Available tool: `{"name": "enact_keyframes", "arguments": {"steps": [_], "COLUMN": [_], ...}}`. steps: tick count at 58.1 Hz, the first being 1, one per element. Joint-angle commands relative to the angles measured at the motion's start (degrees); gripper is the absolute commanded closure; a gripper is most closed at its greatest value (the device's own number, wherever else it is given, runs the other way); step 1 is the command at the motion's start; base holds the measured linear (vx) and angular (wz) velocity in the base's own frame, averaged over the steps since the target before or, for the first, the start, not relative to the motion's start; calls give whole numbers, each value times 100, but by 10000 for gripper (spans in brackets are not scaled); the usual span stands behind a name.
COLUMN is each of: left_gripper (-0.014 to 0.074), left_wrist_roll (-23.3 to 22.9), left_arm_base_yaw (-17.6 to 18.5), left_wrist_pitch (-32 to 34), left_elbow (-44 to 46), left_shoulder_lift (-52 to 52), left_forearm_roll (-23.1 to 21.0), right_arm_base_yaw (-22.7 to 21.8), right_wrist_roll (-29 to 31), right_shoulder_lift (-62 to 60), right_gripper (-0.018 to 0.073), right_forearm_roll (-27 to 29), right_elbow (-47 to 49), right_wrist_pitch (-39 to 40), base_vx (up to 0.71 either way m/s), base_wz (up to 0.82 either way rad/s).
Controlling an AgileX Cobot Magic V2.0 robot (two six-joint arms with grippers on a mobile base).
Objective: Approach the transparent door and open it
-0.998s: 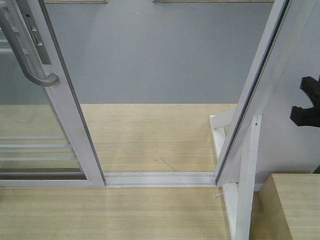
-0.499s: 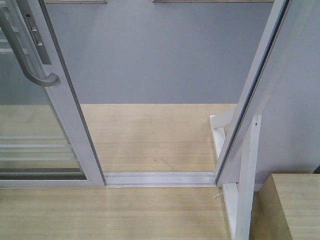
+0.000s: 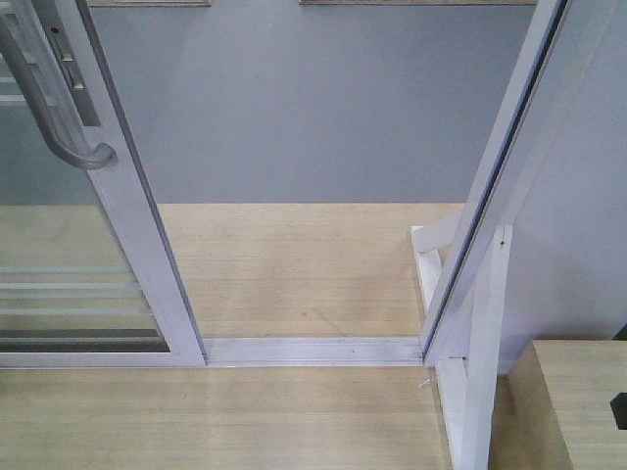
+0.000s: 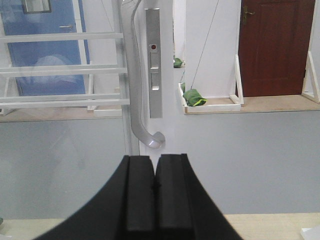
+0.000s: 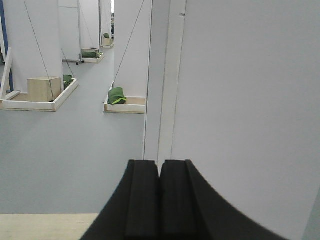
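Note:
The transparent door (image 3: 59, 294) stands at the left of the front view, with a white frame and thin horizontal bars low in the glass. Its curved grey handle (image 3: 49, 113) ends in a hook. A wide gap lies between the door's stile (image 3: 142, 245) and the white right frame post (image 3: 495, 206). In the left wrist view my left gripper (image 4: 155, 161) is shut and empty, just below and in front of the handle's hook (image 4: 151, 142). My right gripper (image 5: 160, 166) is shut and empty, facing the white post (image 5: 165, 75).
The floor track (image 3: 313, 350) runs across the opening. A wooden box (image 3: 573, 401) sits at the lower right beside the white frame brace (image 3: 480, 372). A black bit (image 3: 619, 409) shows at the right edge. Grey floor lies beyond, with white stands and green bags (image 5: 117, 96).
The black gripper that showed at the right edge of the front view a second ago has left that spot. A small black bit now shows lower at the right edge. The door has not moved.

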State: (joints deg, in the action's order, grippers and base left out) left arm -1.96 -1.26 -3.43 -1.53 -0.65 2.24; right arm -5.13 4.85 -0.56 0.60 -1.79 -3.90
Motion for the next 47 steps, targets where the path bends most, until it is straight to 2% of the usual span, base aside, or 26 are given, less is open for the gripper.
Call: {"name": "enact_keyframes", "arguments": {"steps": [1, 47], "left_gripper": [602, 602], "left_wrist_roll": [-12, -12], "left_arm_base_yaw": [34, 34], "left_wrist_pitch": [426, 426], "left_elbow": [-179, -179], "left_shoulder_lift": [-64, -64], "left_forearm_roll": [-34, -34], "right_arm_base_yaw": [8, 8], "right_wrist_roll": [-2, -2], "right_shoulder_lift": [-90, -90], "right_gripper": [567, 567], "right_forearm_roll": [-60, -60], "right_elbow": [-69, -69], "right_wrist_pitch": [451, 456], "base_vx": [0, 0], "base_wz": [0, 0]}}
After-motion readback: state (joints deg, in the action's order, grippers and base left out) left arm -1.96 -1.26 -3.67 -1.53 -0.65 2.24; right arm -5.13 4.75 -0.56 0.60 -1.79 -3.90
